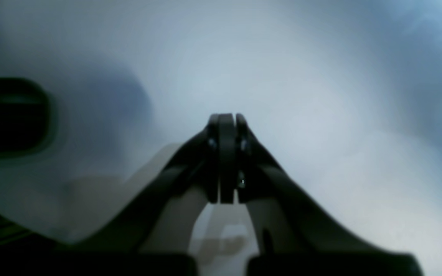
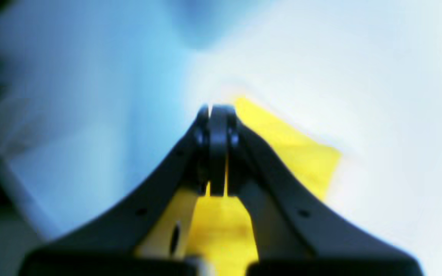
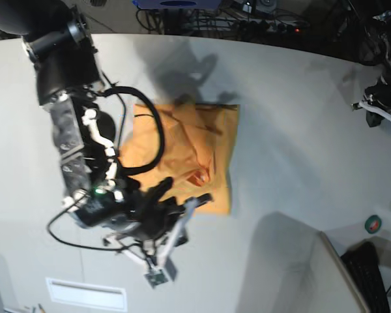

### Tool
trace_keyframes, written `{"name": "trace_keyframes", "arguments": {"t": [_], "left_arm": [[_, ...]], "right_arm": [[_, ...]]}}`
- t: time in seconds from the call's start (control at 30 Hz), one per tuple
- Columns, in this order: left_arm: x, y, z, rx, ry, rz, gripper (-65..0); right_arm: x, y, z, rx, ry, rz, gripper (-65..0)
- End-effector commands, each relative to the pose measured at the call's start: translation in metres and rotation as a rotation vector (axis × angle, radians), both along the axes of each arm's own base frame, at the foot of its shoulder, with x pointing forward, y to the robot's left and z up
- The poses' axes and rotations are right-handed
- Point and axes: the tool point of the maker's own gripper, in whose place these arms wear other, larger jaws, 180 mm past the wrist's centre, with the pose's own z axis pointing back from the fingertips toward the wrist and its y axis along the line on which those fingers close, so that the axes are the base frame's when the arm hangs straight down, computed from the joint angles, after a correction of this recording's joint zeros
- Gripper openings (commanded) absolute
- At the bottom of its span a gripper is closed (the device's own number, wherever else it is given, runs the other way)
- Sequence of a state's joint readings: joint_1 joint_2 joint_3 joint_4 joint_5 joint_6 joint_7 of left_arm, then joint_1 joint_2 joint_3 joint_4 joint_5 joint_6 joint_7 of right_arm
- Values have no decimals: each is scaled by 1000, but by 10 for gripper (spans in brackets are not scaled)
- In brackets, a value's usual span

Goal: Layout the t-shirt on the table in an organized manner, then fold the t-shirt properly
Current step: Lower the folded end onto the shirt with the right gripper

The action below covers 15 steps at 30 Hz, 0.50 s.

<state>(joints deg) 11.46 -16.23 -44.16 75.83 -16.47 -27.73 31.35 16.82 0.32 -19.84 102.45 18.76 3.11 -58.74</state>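
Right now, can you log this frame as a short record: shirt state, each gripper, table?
shirt: light-orange cotton t-shirt, partly folded into a rough rectangle, creased, lying on the table
table: large white matte tabletop
right gripper: jaws shut, in the air well above the shirt's near side; whether it pinches fabric cannot be told
left gripper: jaws shut, nothing between them, pale blurred surface beyond
shirt print: not legible

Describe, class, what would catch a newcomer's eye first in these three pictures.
The light-orange t-shirt stands out first, lying partly folded near the middle of the white table. Next comes the big dark arm on the base view's left, whose right gripper is moving well above the shirt's near side, shut over yellow-looking cloth in its wrist view. The left gripper is shut over bare table.
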Motion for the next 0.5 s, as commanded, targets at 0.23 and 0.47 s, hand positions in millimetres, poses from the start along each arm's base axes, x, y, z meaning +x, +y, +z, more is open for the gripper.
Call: {"name": "trace_keyframes", "arguments": {"t": [0.23,0.47], "left_arm": [[6,8,15,10,-51,-16,-650],[6,6,12,2,-48,-14,-650]], "right_arm": [[0,-79,-74,-37,121,-209,-650],[-8,-86,-129,-68,221,-233,-650]]}}
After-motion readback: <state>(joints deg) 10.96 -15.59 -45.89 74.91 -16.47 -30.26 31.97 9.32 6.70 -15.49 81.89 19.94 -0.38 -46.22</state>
